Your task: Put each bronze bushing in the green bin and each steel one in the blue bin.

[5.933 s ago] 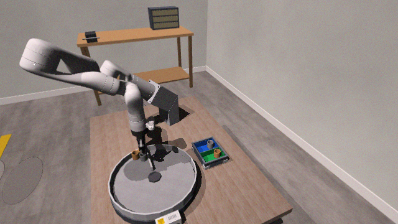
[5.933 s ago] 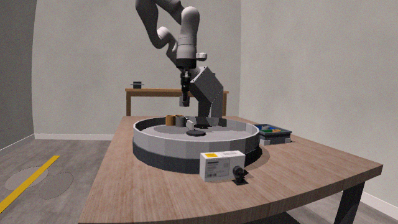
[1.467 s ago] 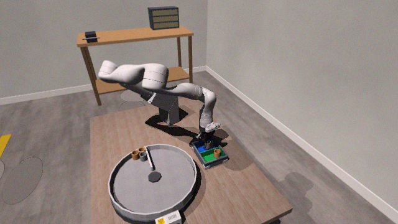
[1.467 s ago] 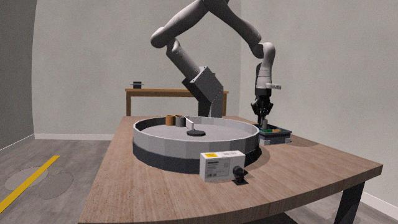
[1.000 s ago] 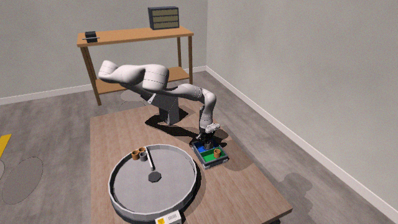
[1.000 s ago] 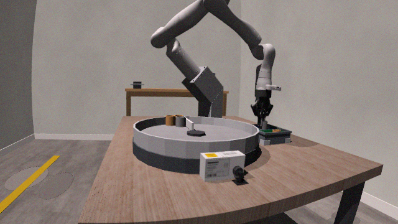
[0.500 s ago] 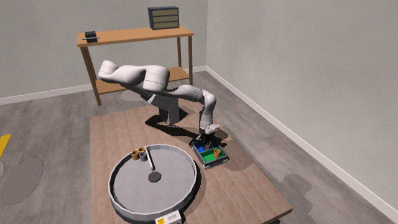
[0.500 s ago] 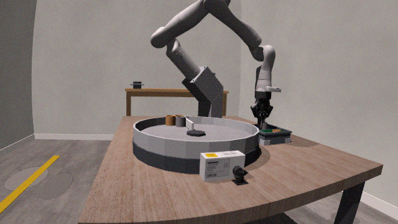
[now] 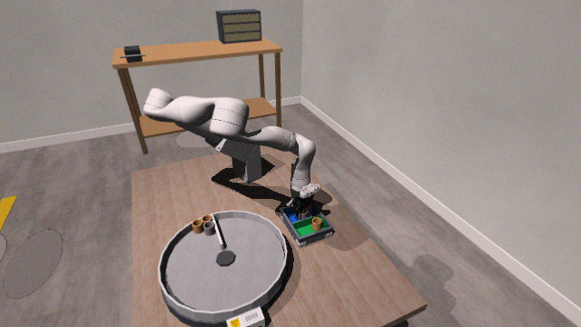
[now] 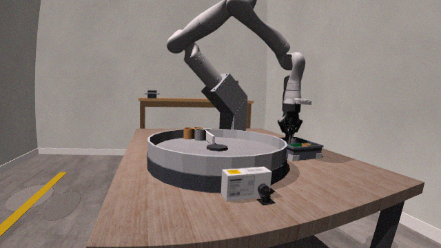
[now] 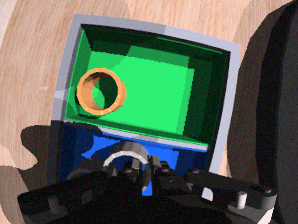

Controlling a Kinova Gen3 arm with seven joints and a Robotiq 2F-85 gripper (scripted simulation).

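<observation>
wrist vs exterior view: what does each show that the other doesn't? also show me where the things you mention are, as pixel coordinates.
Wrist only: the blue floor of the blue bin [image 11: 165,157] and the open bore of the binned bronze bushing [image 10: 306,145] [image 11: 121,97].

Exterior only: the steel bushing on the turntable [image 10: 200,134], the bronze one beside it [image 10: 188,133], the white box [image 10: 241,184] and the rear bench [image 10: 179,100].

Both: that binned bronze bushing in the green bin [image 10: 295,145] [image 11: 150,95], the gripper [image 10: 290,139] [image 11: 146,166] and the wooden table [image 10: 344,186] [image 11: 30,65].
</observation>
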